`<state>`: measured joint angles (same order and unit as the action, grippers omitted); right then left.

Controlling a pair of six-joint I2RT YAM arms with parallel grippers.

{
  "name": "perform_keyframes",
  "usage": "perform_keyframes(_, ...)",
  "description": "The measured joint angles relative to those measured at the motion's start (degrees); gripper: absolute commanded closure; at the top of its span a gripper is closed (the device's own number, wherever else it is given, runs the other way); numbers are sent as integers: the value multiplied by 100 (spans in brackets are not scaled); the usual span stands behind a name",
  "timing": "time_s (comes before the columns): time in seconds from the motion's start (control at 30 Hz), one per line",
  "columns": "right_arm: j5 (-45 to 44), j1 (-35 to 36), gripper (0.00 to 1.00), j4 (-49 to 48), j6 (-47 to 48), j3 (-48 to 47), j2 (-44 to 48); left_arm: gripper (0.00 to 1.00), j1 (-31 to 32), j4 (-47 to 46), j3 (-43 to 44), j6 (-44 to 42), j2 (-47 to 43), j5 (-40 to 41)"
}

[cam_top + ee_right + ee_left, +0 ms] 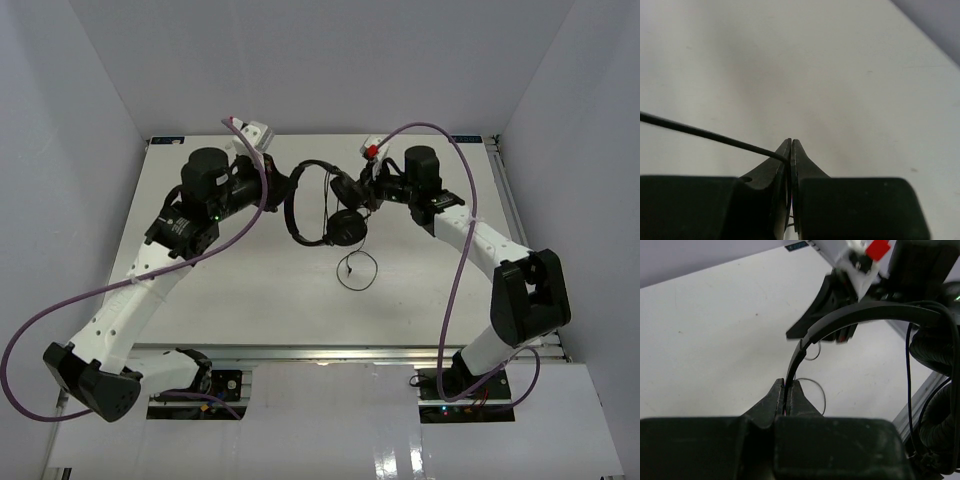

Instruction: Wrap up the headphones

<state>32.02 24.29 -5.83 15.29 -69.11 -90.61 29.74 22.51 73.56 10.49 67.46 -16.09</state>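
We see both arms reaching inward over the far half of the table (250, 290), meeting at the headphones (345, 228). The left arm folds at its elbow near the front left corner, and its forearm slants away and toward the middle, with the wrist turned to the right. The left gripper (788, 390) has its fingers pressed together on the thin headband (855, 315), clamping it near its middle. From there the band arches up and away toward the two earcups (935, 347), which hang at the right of the left wrist view.

The right arm bends at a dark elbow near the right edge of the table, and its forearm runs away and to the left, with the wrist pointing toward the earcups. The right gripper (791, 147) is pinched onto the thin black cable (700, 132), which runs off taut to the left from its fingertips.

In the overhead view the headphones sit between the two grippers, and a loose loop of cable lies just nearer to us than the lower earcup. A thick purple robot cable (60, 310) trails along each arm.
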Motion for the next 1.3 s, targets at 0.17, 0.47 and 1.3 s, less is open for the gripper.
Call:
perform_keyframes(0.17,1846,-4,89,-2215,-2096,1113,-234,100,2,19,1114,395,252,167)
perform_keyframes(0.47,2970,728,82,-6037,-6437,1000,-1852,100,7,-70,2989,1025,1217,491)
perform_keyframes(1.3,2893,1492,92,-3260,-3541,2497,1432,100,-2029,304,2918,361,1683,3074)
